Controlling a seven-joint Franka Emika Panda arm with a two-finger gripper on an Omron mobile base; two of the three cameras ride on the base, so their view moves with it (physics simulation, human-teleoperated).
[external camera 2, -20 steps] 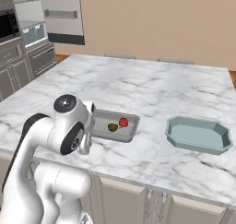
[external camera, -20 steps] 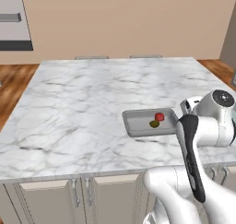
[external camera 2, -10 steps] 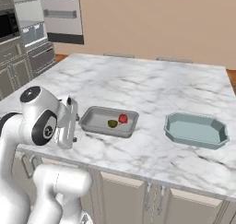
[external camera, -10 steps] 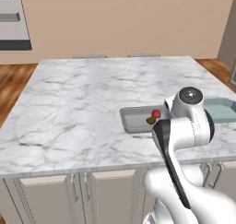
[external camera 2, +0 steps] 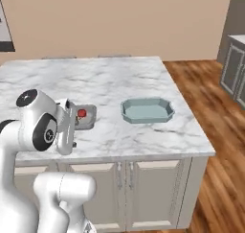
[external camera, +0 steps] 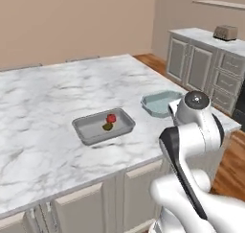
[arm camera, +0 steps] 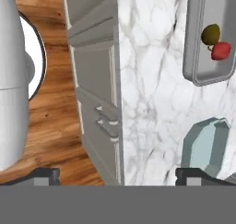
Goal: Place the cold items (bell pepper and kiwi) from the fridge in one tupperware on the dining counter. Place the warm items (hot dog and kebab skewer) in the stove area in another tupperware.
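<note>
A grey tupperware (external camera: 91, 132) sits on the marble dining counter (external camera: 48, 102) and holds the red bell pepper (external camera: 111, 118) and the dull green kiwi (external camera: 107, 126). To its right stands a pale blue tupperware (external camera: 160, 103) with nothing in it. My arm partly hides the grey tupperware (external camera 2: 90, 118) in the right base view, where the pepper (external camera 2: 82, 113) still peeks out, left of the blue tupperware (external camera 2: 146, 110). My gripper (arm camera: 120, 177) is open and holds nothing; it looks down past the counter's front edge. The hand view also catches the kiwi (arm camera: 210, 34) and pepper (arm camera: 221, 50). Hot dog and kebab skewer are out of view.
Grey cabinet doors (arm camera: 94, 94) run under the counter's front edge, with wood floor (external camera 2: 220, 145) to the right of the island. A side counter with grey cabinets (external camera: 206, 66) carries a toaster (external camera: 225, 32) at the far right.
The whole picture has shifted: the base has turned to the right, so the cameras moved. Both tupperware stay where they were on the counter. The gripper stays open.
</note>
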